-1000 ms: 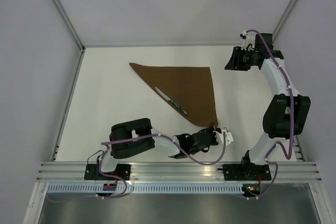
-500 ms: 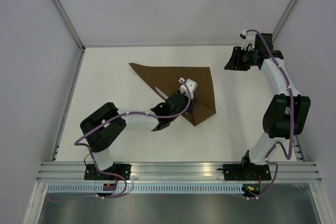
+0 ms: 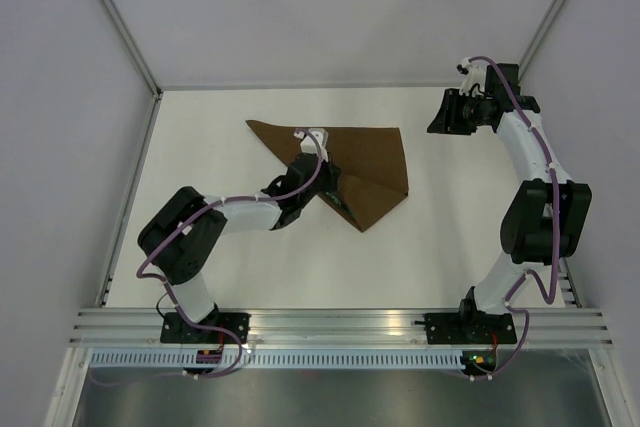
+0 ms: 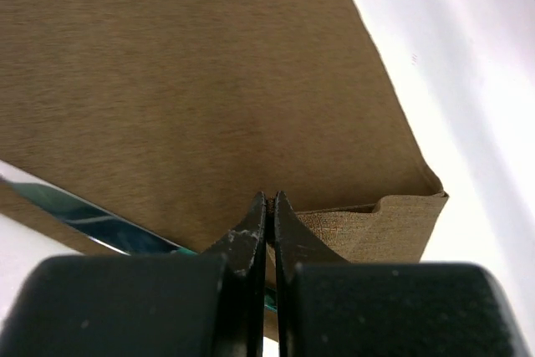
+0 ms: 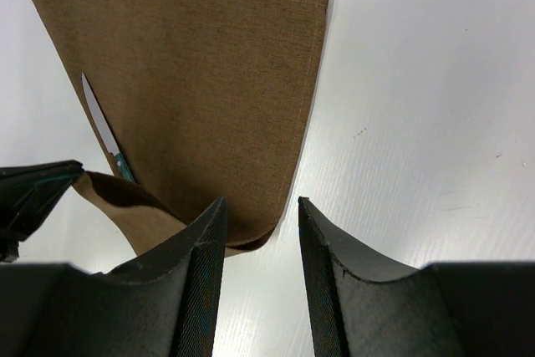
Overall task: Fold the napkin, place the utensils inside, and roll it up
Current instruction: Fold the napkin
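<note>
In the left half of the overhead view the left gripper (image 4: 269, 206) reaches out over the plain dark brown matte cloth napkin (image 3: 372, 159), which lies in the upper middle of the white tabletop (image 3: 200, 247); its fingers are pressed together on a lifted corner of the cloth, and a flap rises from the napkin's lower right edge towards them. The slim knife with a silver blade and teal-green handle (image 5: 104, 133) lies on the napkin along its lower left edge, just beside the fold.

The step in hand looks like drawing that corner over the knife to begin the wrap. To do it well, carry the corner low and straight across the blade; keep the cloth taut enough that the fold line stays even; avoid dragging the knife sideways; let go only once the flap lies flat on the cloth.

At the upper right of the overhead view the right gripper (image 5: 261, 203) hangs above bare table just off the napkin's right corner, its fingers apart and holding nothing.

Much is hidden: the pinched corner vanishes between the fingers; the flap and the gripper cover most of the handle; the overhead view hides the left fingertips under the wrist; whether the knife lies fully on the cloth, I cannot tell.
</note>
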